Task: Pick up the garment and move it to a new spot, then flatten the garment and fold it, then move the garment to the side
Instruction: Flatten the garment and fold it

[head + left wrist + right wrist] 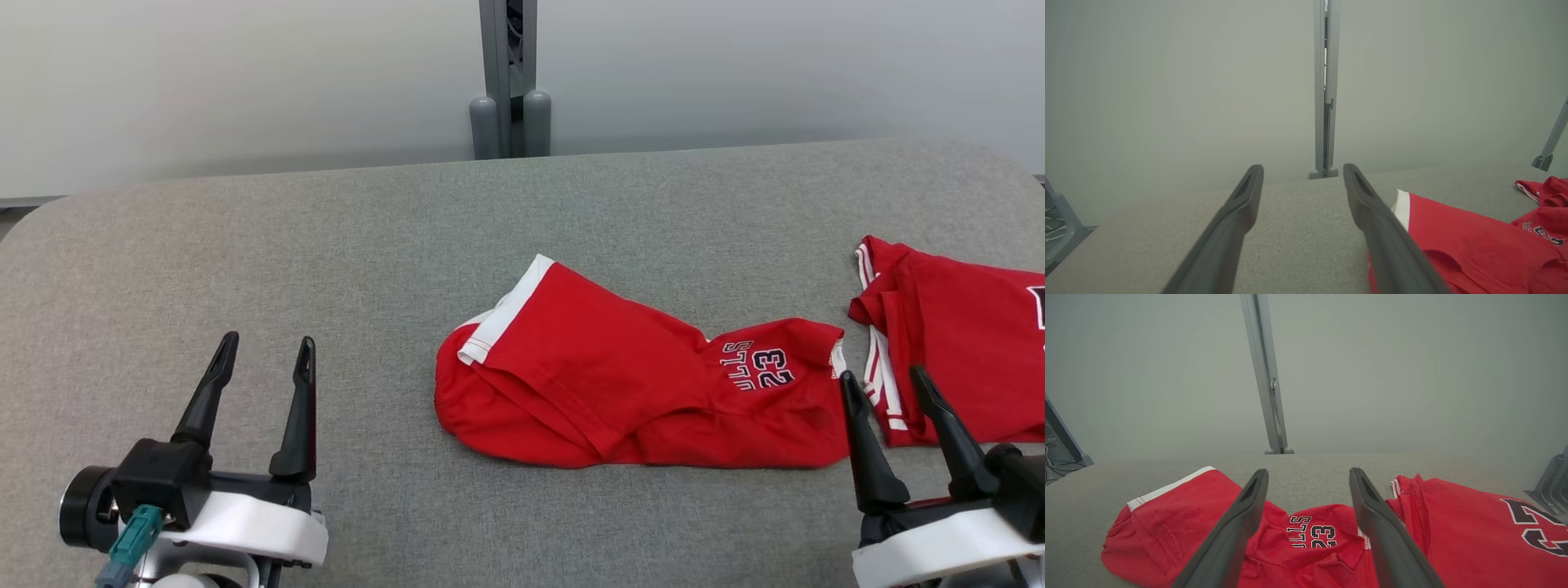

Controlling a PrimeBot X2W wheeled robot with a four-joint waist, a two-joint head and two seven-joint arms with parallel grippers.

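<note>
The garment (604, 367) is red with a white band and a "23" print, and it lies crumpled on the grey padded table (245, 245), right of centre. My left gripper (269, 337) is open at the lower left, well clear of the cloth, with nothing between its fingers. In the left wrist view, my left gripper (1303, 167) has the garment (1461, 241) off to its right. My right gripper (882, 372) is open at the lower right, just off the garment's right end. In the right wrist view, the garment (1167, 514) lies beneath and beyond the spread right gripper (1309, 471), which holds nothing.
A second red garment (955, 343) with white stripes and dark lettering lies at the table's right edge, close to my right gripper, and shows in the right wrist view (1461, 531). A grey post (510, 82) stands behind the table's far edge. Bare grey table stretches left and back.
</note>
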